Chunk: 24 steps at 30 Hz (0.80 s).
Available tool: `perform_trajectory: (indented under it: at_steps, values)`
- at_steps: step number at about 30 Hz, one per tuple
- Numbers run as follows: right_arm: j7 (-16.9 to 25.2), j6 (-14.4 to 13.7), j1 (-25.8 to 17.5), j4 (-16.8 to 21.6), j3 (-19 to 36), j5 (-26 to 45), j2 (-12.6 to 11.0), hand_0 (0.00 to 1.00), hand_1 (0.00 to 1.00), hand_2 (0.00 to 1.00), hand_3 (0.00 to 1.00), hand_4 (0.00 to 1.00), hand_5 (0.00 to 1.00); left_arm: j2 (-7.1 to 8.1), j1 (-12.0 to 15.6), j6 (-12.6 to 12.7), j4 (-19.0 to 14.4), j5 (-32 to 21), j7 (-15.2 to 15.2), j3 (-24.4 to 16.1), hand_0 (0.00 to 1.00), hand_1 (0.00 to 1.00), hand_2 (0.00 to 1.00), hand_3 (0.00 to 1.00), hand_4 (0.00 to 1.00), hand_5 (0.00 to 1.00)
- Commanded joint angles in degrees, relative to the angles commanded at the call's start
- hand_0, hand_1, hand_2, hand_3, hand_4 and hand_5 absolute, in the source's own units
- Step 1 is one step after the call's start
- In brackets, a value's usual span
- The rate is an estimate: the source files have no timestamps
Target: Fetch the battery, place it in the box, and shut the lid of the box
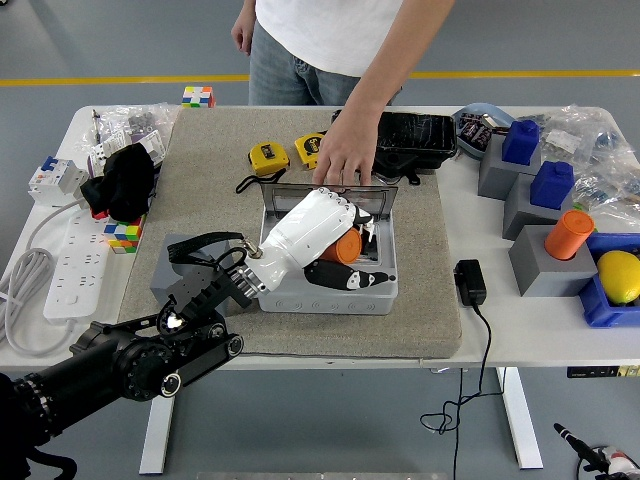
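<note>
A grey box (385, 292) sits open on the beige mat, its clear lid (378, 196) standing up at the back. My left hand (335, 245), white with black fingertips, reaches into the box and is shut on an orange cylindrical battery (347, 246) held low inside it. A person's hand (343, 155) rests on the top edge of the lid. My right hand is partly in the picture, at the bottom right corner.
Two yellow tape measures (268, 156) and a black case (415, 135) lie behind the box. A black adapter (470, 282) with a cable is to the right. Grey blocks with blue and orange cylinders (568, 235) stand at the right, a power strip (72, 270) at the left.
</note>
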Motion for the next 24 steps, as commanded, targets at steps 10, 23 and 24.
perform_trajectory:
  at_steps: [10,23,24]
  values:
    - [0.0,0.0,0.1,0.0,-0.5,0.1,0.0,0.887,0.856,0.794,0.823,0.998,0.998,-1.74,-1.4,0.0,4.9,-2.3,-0.9,0.8,0.027,0.002,0.004,0.002,0.786,0.353]
    - [-0.2,0.1,0.2,0.0,-0.4,-0.1,0.0,0.887,0.855,0.794,0.822,0.998,0.998,-2.97,-2.3,0.0,6.4,-2.4,-1.1,1.0,0.028,0.002,0.004,0.002,0.783,0.351]
    - [-0.2,0.1,0.2,0.0,-0.1,-0.4,0.0,0.887,0.855,0.794,0.822,0.998,0.998,-2.98,-2.2,0.0,6.3,-2.4,-1.1,1.0,0.028,0.002,0.004,0.002,0.783,0.351]
